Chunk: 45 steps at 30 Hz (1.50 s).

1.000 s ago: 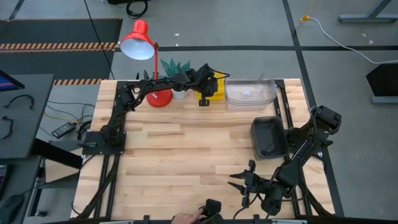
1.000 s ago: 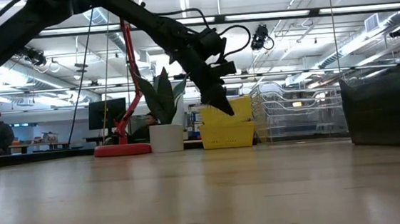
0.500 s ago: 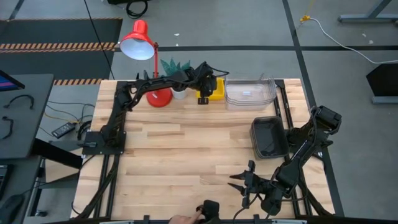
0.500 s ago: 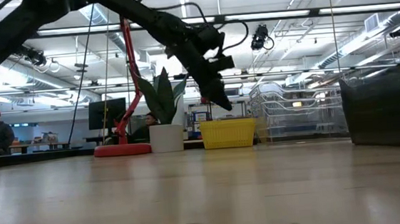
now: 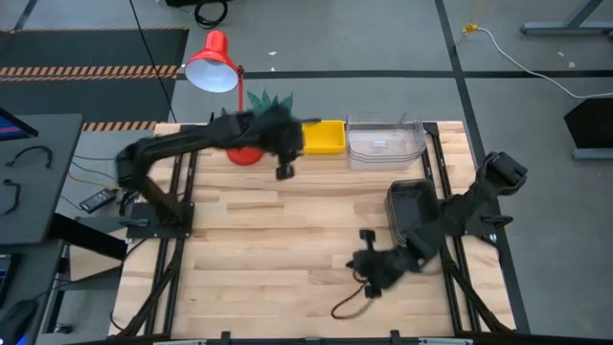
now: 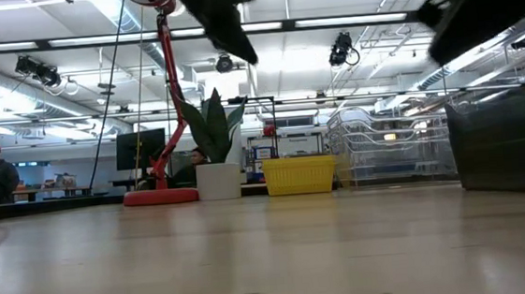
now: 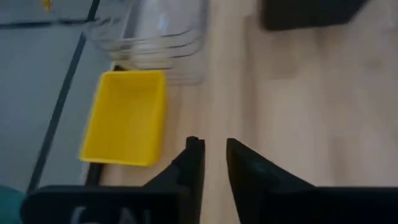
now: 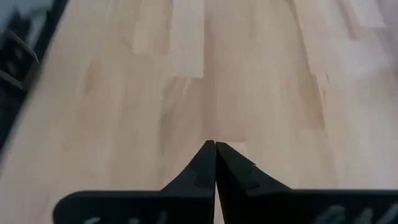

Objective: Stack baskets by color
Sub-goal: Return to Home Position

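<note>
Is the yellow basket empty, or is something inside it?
Empty: the yellow basket shows only its bare floor in the left wrist view.

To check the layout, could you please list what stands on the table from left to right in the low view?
In order: lamp base, plant pot, yellow baskets, clear baskets, dark baskets.
</note>
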Available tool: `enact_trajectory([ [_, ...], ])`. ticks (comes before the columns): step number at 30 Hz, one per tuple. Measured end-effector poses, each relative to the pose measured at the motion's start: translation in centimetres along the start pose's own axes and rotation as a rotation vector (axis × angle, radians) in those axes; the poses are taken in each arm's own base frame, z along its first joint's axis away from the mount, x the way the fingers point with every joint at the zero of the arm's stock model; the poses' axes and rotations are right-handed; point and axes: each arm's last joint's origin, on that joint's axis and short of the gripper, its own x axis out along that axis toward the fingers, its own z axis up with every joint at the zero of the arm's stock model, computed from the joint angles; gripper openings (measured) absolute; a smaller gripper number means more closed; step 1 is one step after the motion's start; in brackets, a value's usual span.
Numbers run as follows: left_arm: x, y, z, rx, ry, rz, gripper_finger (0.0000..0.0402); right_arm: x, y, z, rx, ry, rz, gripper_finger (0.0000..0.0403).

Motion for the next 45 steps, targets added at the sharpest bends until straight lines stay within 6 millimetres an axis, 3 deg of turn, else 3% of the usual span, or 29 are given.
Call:
enact_trajectory([
  [3, -2.0, -2.5, -2.6, -0.027, -0.093, -0.018, 0.0054, 0.5, -4.0, 0.8, -0.078, 0.0, 0.061, 0.0008],
  [6, -3.7, -4.2, -6.1, -0.087, -0.185, -0.034, 0.0035, -0.3, -8.9, 1.0, -0.072, -0.109, 0.138, 0.0004],
  [10, -6.2, -5.3, -10.5, -0.176, -0.303, -0.031, 0.0013, -3.5, -14.4, -0.7, -0.009, -0.261, 0.158, 0.0003],
  [14, -8.7, -5.5, -14.2, -0.246, -0.471, 0.002, 0.0006, -7.4, -17.4, -3.2, 0.033, -0.42, 0.126, 0.0003],
  [19, -9.8, -6.4, -18.5, -0.298, -0.643, -0.016, 0.0012, -10.9, -18.1, -5.9, 0.038, -0.644, 0.172, 0.0003],
  [24, -9.3, -7.4, -22.3, -0.36, -0.706, -0.026, 0.001, -12.0, -18.0, -8.8, 0.058, -0.764, 0.202, 0.0003],
  [29, -8.6, -8.1, -24.8, -0.362, -0.759, -0.014, 0.0004, -11.5, -17.8, -10.6, 0.05, -0.85, 0.257, 0.0002],
  [35, -6.8, -9.0, -27.9, -0.405, -0.809, -0.029, 0.0008, -8.6, -17.8, -12.2, 0.1, -0.813, 0.24, 0.0002],
  [38, -5.8, -9.4, -29.2, -0.408, -0.823, -0.042, 0.0004, -8.5, -17.8, -12.2, 0.13, -0.801, 0.226, 0.0002],
  [45, -6.6, -9.6, -28.7, -0.285, -0.915, -0.066, 0.0004, -8.7, -17.9, -12.1, 0.142, -0.827, 0.201, 0.0003],
])
